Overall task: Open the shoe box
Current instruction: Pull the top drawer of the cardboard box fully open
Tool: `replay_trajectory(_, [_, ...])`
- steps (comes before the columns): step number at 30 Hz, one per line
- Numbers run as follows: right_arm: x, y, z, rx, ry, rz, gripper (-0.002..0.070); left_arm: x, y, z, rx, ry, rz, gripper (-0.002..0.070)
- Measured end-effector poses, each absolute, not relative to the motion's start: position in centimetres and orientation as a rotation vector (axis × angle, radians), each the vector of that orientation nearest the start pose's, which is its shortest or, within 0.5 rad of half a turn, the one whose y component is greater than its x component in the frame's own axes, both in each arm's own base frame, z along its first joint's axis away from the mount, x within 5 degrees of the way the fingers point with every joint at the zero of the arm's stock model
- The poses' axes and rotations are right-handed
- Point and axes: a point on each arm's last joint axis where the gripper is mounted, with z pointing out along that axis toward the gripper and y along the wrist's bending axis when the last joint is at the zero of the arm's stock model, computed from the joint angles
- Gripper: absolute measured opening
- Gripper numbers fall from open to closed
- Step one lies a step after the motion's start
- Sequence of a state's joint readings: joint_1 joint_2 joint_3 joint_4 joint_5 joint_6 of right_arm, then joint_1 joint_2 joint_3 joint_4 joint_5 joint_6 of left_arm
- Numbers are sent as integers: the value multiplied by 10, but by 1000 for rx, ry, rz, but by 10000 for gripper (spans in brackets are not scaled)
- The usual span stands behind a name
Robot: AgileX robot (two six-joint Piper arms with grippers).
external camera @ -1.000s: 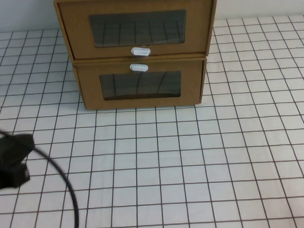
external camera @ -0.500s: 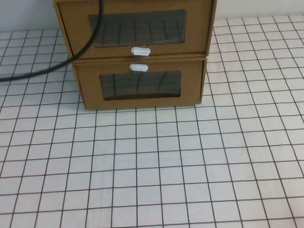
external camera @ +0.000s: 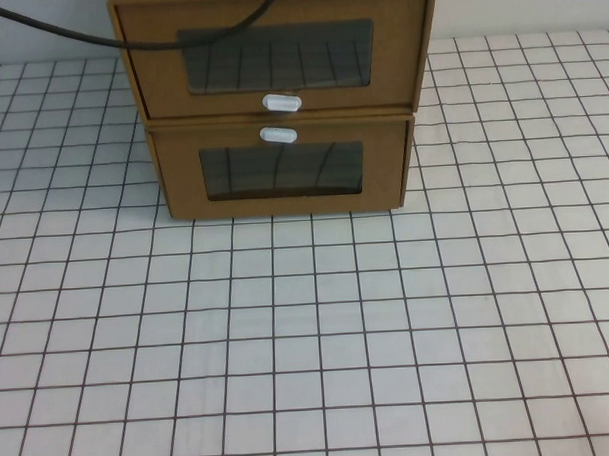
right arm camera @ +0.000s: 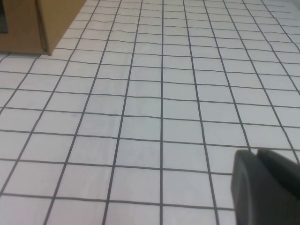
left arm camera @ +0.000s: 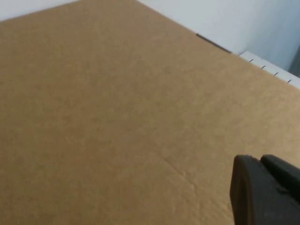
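Observation:
Two brown cardboard shoe boxes stand stacked at the far side of the table, both closed. The upper box (external camera: pixel 273 54) has a dark window and a white handle (external camera: pixel 282 103). The lower box (external camera: pixel 283 174) carries its own white handle (external camera: pixel 278 136). Neither gripper appears in the high view. In the left wrist view my left gripper (left arm camera: pixel 260 161) hangs just over the flat cardboard top (left arm camera: pixel 117 108), its fingers pressed together with nothing between them. My right gripper (right arm camera: pixel 257 153) is shut and empty over the gridded table, with the box's corner (right arm camera: pixel 42 23) well ahead of it.
A black cable (external camera: pixel 37 21) from the left arm crosses the upper box's front at the top of the high view. The white gridded table (external camera: pixel 308 338) stretches in front of the boxes. A pale wall stands behind them.
The left arm has risen from the table's near left edge out of the high view. Its cable swung up across the boxes and now lies along the top.

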State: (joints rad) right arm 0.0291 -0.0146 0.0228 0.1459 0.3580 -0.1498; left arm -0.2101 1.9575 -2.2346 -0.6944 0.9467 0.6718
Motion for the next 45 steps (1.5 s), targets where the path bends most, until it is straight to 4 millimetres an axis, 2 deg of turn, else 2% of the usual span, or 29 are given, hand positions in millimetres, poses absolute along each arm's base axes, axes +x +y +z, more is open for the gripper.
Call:
replay_trajectory(10, [53,6,174,-74,1845,58,-13,450,-144,398,777,1956,-510,-2])
replay_trajectory(19, [54,7,178,-48,1803,84,-14,451,-144,398,777,1952,-499,-2])
replay_trajectory(28, [56,7,201,412,1519,549,-13,451,-144,398,780,1951,-496,-2])
replay_trajectory(35, [56,2,206,560,1420,651,-13,451,-144,398,780,1951,-496,-2])
replay_trajectory(39, [54,12,210,477,1519,705,-13,451,-144,398,776,1953,-498,-2])
replay_trajectory(42, [57,20,233,379,1607,706,-13,451,-144,398,769,1956,-503,-2])
replay_trajectory(45, [72,28,259,267,1766,680,-13,451,-144,398,772,1959,-505,-2])
